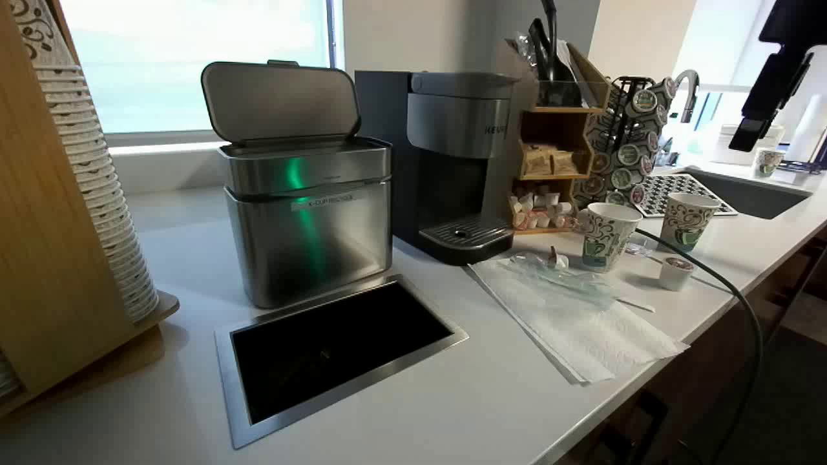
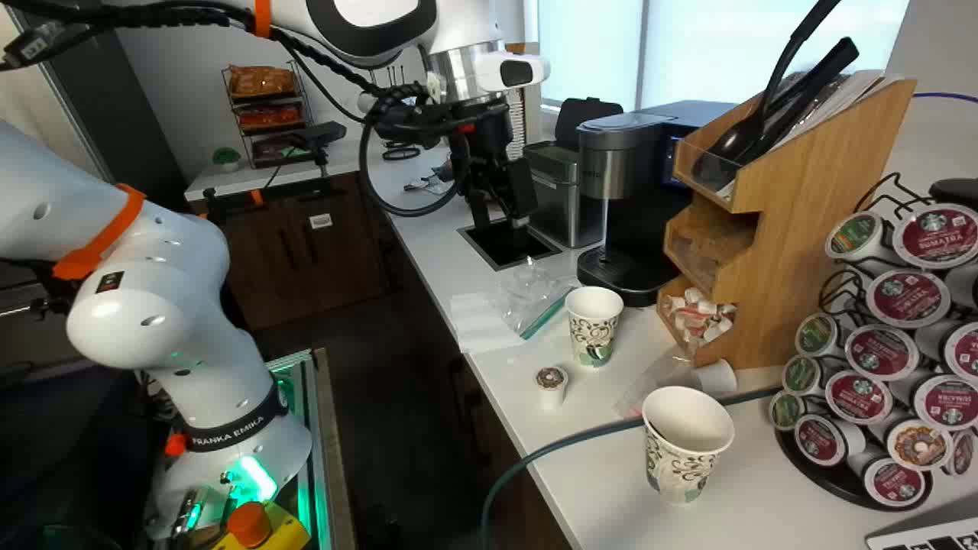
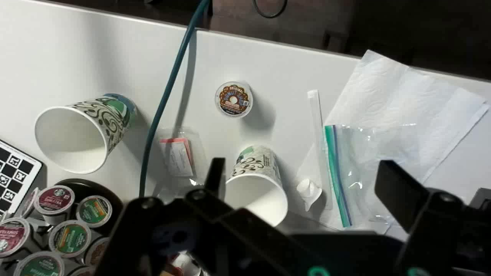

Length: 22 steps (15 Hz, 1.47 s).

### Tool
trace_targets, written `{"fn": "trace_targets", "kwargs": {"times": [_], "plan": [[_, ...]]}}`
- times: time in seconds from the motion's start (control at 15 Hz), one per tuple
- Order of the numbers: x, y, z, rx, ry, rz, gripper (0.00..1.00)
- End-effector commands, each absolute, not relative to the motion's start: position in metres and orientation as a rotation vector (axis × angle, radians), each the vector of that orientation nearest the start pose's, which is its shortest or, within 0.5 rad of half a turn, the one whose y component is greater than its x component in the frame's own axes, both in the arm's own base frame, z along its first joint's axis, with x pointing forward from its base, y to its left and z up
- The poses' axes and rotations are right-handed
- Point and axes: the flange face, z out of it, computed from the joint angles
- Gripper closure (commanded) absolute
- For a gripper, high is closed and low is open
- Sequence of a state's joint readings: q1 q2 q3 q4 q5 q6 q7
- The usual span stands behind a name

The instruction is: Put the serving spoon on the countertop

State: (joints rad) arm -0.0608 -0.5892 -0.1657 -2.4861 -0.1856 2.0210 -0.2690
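The black serving spoon (image 2: pixel 781 70) stands tilted in the top compartment of a wooden organizer, its long handle rising above it; it shows in both exterior views (image 1: pixel 551 26). A second dark utensil (image 2: pixel 827 75) leans beside it. The white countertop (image 1: pixel 504 387) runs below, with the steel-framed dark inset; it also shows in the wrist view (image 3: pixel 284 65). My gripper (image 3: pixel 301 163) is open, its two black fingers wide apart with nothing between them. It is above the counter, apart from the spoon, and shows in both exterior views (image 2: pixel 502 218) (image 1: pixel 753 129). The spoon is not identifiable in the wrist view.
The wooden organizer (image 2: pixel 825 252) stands between the coffee machine (image 2: pixel 630 145) and a pod carousel (image 2: pixel 879 359). Two paper cups (image 2: pixel 592 305) (image 2: pixel 680 466), a pod (image 2: pixel 552 386), a plastic bag (image 3: pixel 376 153) and a paper towel (image 1: pixel 607 342) lie around. A cable (image 3: pixel 168 88) crosses the counter edge.
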Motion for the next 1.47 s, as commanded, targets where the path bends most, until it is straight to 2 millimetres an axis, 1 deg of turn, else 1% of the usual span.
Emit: {"fn": "trace_targets", "kwargs": {"times": [0.0, 0.4, 0.53, 0.67, 0.8, 1.0, 1.07, 1.2, 1.33, 1.4], "plan": [[0.373, -0.101, 0.499, -3.236, -0.220, -0.159, 0.00], [0.373, -0.101, 0.499, -3.236, -0.220, -0.159, 0.00], [0.385, -0.104, 0.506, -3.219, -0.174, -0.290, 0.00], [0.408, -0.101, 0.522, -3.215, -0.152, -0.514, 0.00], [0.438, -0.101, 0.542, -3.207, -0.129, -0.748, 0.00], [0.484, -0.105, 0.569, -3.159, -0.032, -1.076, 0.00], [0.499, -0.106, 0.575, -3.132, 0.020, -1.143, 0.00], [0.527, -0.114, 0.585, -3.094, 0.143, -1.216, 0.00], [0.553, -0.123, 0.593, -3.092, 0.270, -1.195, 0.00], [0.523, -0.114, 0.588, -3.096, 0.152, -1.205, 0.00]]}}
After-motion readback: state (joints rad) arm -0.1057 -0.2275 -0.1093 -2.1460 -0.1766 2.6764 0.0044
